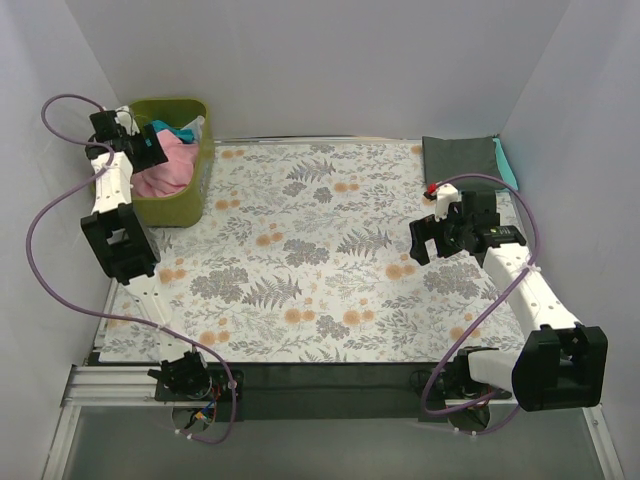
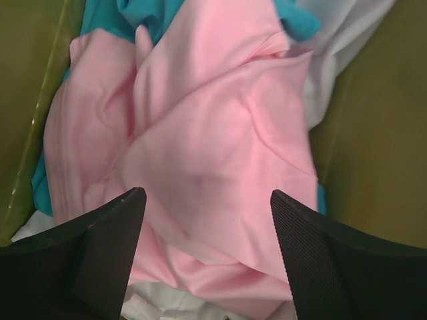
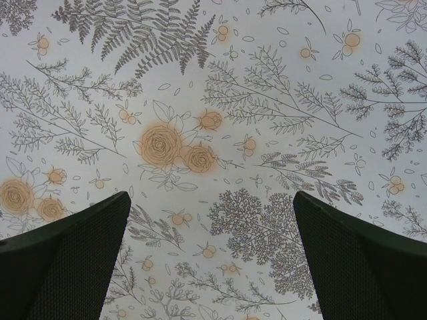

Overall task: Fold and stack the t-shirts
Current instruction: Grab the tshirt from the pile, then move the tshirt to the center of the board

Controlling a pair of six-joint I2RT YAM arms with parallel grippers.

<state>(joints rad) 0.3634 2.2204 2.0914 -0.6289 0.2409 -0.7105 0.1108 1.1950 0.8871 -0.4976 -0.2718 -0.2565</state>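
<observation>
A crumpled pink t-shirt [image 2: 213, 133] lies on top in the olive-green tub [image 1: 190, 180], with teal shirts [image 2: 143, 17] and white cloth [image 2: 347, 33] under it. It also shows in the top view [image 1: 165, 170]. My left gripper [image 2: 207, 220] is open just above the pink shirt, inside the tub, jaws either side of a fold. A folded dark grey t-shirt [image 1: 458, 160] lies on a teal one [image 1: 508, 162] at the far right corner. My right gripper [image 3: 210, 227] is open and empty above the floral cloth [image 3: 213, 100], right of centre in the top view [image 1: 425, 238].
The tub's walls [image 2: 380, 133] close in on both sides of the left gripper. The floral table cloth [image 1: 320, 260] covers the table between the tub and the stack. White walls stand on three sides.
</observation>
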